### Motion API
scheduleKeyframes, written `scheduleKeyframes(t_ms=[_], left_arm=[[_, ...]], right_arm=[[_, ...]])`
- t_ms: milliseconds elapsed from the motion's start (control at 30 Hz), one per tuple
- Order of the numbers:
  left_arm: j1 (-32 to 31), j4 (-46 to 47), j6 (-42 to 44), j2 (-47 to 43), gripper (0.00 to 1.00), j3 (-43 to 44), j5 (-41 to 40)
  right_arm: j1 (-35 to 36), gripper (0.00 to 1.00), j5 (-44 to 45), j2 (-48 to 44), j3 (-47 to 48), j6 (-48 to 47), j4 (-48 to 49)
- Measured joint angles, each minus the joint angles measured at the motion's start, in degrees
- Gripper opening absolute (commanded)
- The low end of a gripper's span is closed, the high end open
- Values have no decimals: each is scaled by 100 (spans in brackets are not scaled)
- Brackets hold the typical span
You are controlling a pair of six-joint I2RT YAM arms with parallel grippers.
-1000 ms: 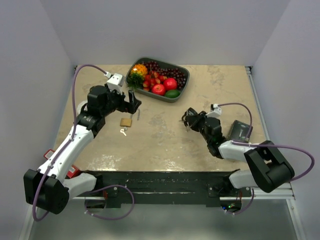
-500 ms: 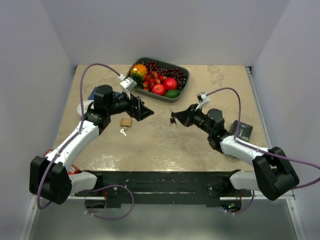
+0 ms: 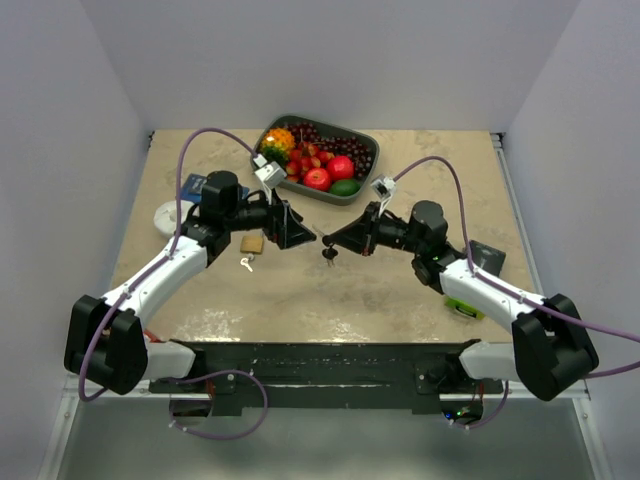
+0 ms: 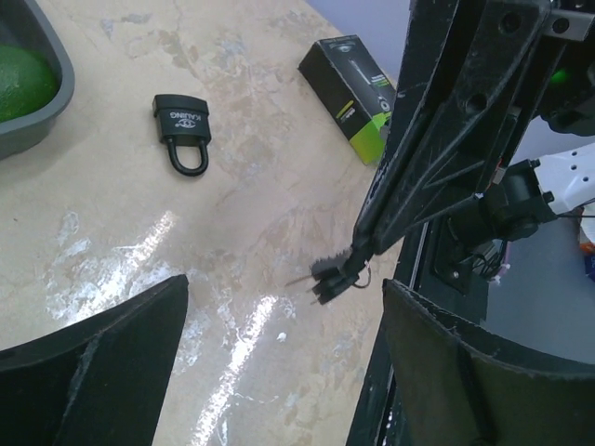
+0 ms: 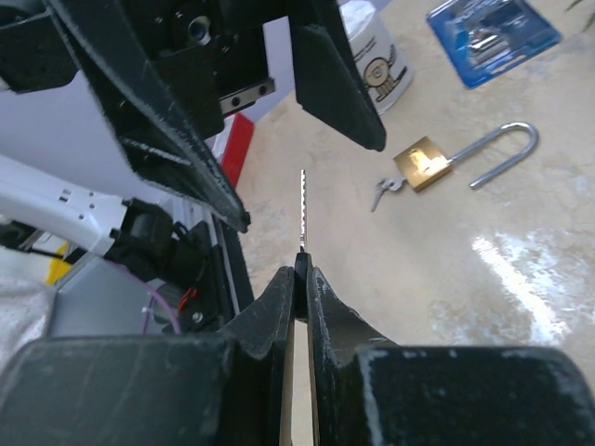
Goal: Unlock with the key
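Your left gripper (image 3: 300, 233) and right gripper (image 3: 331, 241), its key (image 5: 302, 209) out, nearly meet mid-table. You could pass nearer the bases over free tabletop (image 3: 330, 300). The fruit tray (image 3: 368, 140) blocks behind, the brass padlock (image 3: 252, 243) to the left.

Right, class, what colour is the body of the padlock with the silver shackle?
Brass gold. The padlock body shows best in the right wrist view.

Left black two-finger gripper (image 3: 302, 238) reaches inward, jaws spread wide; right black two-finger gripper (image 5: 299, 265) faces it closely, pinched on a thin serrated metal key (image 5: 302, 209).
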Motion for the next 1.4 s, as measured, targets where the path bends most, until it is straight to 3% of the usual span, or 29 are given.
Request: scheduleKeyframes(t_ms=[167,300,467,567,733,867,1267,1400], left_arm=[[-72,142,-101,9,72,0,323],[-249,157,-96,20,53,-2,481],[-337,160,-96,37,44,0,649],[-339,160,-101,44,29,0,719],[-343,162,-101,46,17,0,813],[-339,175,-118,46,0,0,909],[-341,343,-157,-24,0,-2,1049],[-348,350,-160,-79,0,-2,1071]], right_arm=[[175,0,-308,17,131,-63,-201],[267,0,-428,50,190,-76,-223],[282,0,-476,50,240,-122,-315],[282,0,-474,50,245,-151,-332],[282,0,-446,50,245,-234,-387],[278,0,-387,37,245,-273,-413],[232,0,-498,39,238,-153,-195],[205,12,-656,46,238,-68,-70]])
